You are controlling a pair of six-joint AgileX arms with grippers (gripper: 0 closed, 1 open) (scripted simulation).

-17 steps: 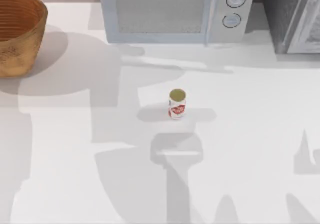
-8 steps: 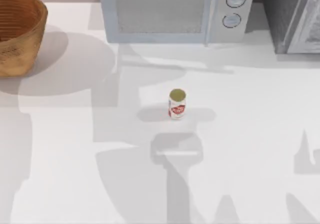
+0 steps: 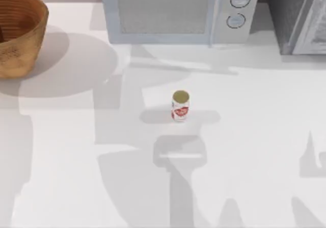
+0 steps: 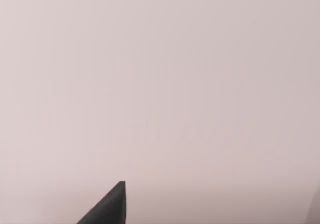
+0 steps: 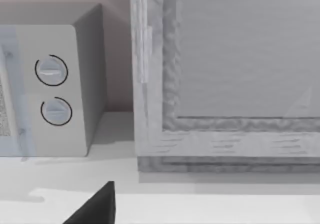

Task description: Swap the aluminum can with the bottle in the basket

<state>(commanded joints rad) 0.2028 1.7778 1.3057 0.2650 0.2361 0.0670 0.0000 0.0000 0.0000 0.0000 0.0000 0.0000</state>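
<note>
The aluminum can (image 3: 180,106) stands upright near the middle of the white table, white with a red label and a dull gold top. The basket (image 3: 20,39), a large orange-tan wicker bowl, sits at the far left back corner, partly cut off by the view's edge. The bottle is hidden from view. A black part of my left gripper (image 4: 107,209) shows against a plain pinkish wall in the left wrist view. A black part of my right gripper (image 5: 95,209) shows above the table's back right, facing the microwave's knobs.
A pale microwave (image 3: 178,11) stands along the back edge, its two knobs (image 5: 52,89) toward the right. A grey cabinet-like appliance (image 3: 300,17) fills the back right corner. Arm shadows lie across the table around the can.
The can and the basket have not moved. An arm shadow on the table just in front of the microwave has slid a little to the right.
</note>
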